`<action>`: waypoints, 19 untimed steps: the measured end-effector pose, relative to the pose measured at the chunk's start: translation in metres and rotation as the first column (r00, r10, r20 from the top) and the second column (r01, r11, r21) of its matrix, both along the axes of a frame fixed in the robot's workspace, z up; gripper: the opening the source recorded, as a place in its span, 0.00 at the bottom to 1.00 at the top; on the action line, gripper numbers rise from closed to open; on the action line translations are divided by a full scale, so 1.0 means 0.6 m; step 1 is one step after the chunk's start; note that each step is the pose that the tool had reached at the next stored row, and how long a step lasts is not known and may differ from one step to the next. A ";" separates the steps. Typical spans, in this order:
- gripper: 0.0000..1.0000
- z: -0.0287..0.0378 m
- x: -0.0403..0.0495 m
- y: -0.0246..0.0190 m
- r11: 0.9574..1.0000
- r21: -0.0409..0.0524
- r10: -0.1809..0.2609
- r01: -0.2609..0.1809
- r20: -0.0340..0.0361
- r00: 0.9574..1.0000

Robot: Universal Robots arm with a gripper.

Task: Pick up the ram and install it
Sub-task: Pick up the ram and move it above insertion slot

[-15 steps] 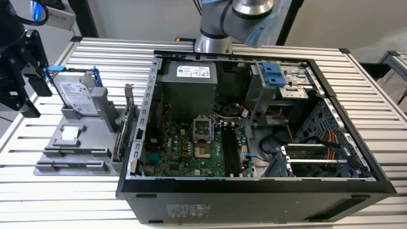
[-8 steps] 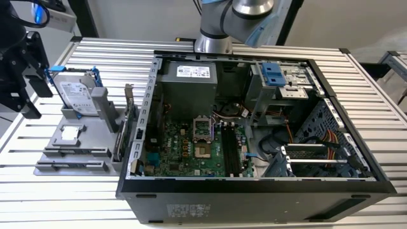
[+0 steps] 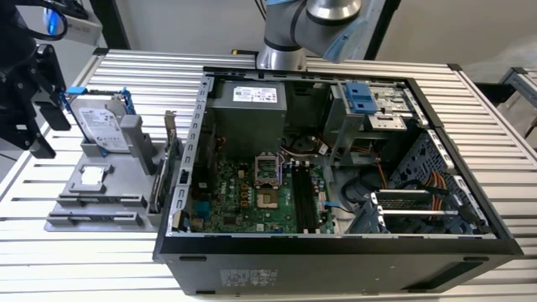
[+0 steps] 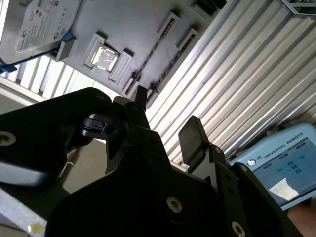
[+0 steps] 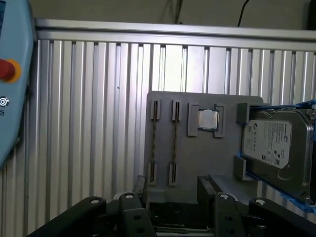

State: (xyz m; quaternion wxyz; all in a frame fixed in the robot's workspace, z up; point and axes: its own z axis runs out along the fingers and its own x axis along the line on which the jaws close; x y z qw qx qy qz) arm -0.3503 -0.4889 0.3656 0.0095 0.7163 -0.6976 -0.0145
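so far nothing is installed: the 2 thin, long, dark greenish ram sticks (image 5: 154,143) stand on edge in their slots on the flat grey plastic holder tray (image 3: 126,182), at the exterior view's left, on the ribbed aluminium table (image 3: 495,126). the black 2-fingered hand (image 4: 167,109) hangs close by that tray, spread wide and empty, apart from both sticks. picking up and seating are both left to do. the dark memory slots (image 3: 302,198) on the green motherboard inside the open black computer case (image 3: 336,264) look unfilled. also counted: 1 silver hard drive with blue rails (image 3: 100,126), 1 square silver processor chip (image 5: 207,119), 1 upright card with a metal bracket (image 3: 168,157).
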 end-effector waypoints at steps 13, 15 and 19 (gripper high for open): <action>1.00 -0.013 0.000 -0.0003 1.000 0.000 0.000 0.000 0.000 1.000; 1.00 -0.014 0.000 -0.0005 1.000 0.000 0.000 0.000 0.000 1.000; 1.00 -0.018 0.000 -0.0006 1.000 0.000 0.000 0.000 0.000 1.000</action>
